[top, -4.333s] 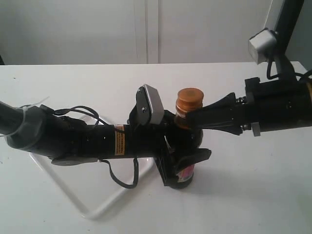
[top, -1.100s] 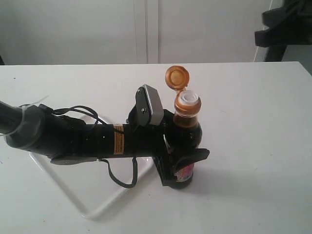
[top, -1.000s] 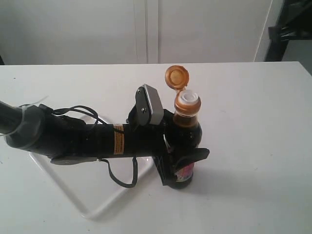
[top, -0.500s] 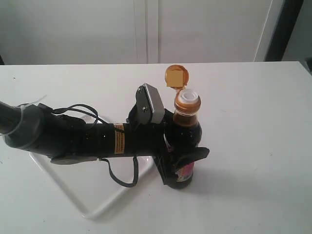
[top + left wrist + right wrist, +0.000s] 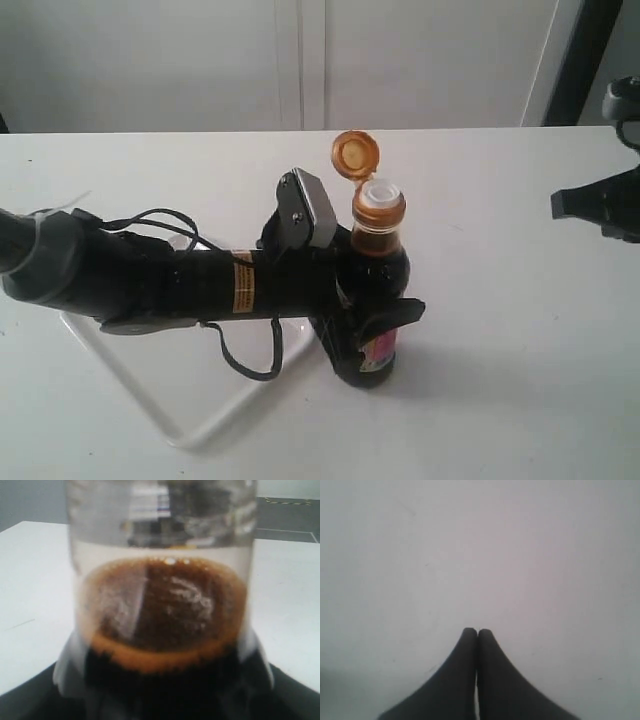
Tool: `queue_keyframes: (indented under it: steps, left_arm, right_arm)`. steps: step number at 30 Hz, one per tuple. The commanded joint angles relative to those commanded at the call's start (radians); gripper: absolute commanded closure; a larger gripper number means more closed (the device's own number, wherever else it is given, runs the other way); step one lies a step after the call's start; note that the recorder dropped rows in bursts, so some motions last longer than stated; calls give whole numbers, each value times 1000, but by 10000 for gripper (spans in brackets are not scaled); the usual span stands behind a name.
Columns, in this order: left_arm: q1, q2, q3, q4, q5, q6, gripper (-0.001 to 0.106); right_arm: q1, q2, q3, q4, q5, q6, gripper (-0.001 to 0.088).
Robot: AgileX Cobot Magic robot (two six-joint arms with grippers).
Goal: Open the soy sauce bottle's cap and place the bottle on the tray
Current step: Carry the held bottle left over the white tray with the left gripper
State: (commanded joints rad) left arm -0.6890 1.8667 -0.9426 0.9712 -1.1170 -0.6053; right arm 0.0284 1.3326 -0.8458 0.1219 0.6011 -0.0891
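Filling the left wrist view, the soy sauce bottle (image 5: pixel 161 625) hides the left pincer (image 5: pixel 372 322) clamping it upright beside the tray (image 5: pixel 190 425), cap (image 5: pixel 355 154) flipped open. Right pincer (image 5: pixel 477 633) closed, empty.

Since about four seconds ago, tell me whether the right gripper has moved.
Yes. The right gripper was at the cap of the soy sauce bottle; it now sits shut and empty near the exterior view's right edge, well clear of the bottle.
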Motion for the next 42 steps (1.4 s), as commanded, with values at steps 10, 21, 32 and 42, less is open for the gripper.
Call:
queue_keyframes:
  steps: [10, 21, 32, 42]
  left_arm:
    - [0, -88, 0, -38, 34, -8, 1053]
    - [8, -201, 4, -36, 108, -26, 1053]
    - [139, -283, 108, -41, 30, -68, 1053]
    - [288, -355, 259, -36, -38, -47, 1053]
  right_arm:
    - [0, 0, 46, 110, -22, -93, 868]
    - [2, 2, 137, 149, -139, -93, 868]
    - [2, 2, 137, 153, -146, -93, 868]
    - [2, 2, 137, 160, -146, -93, 868]
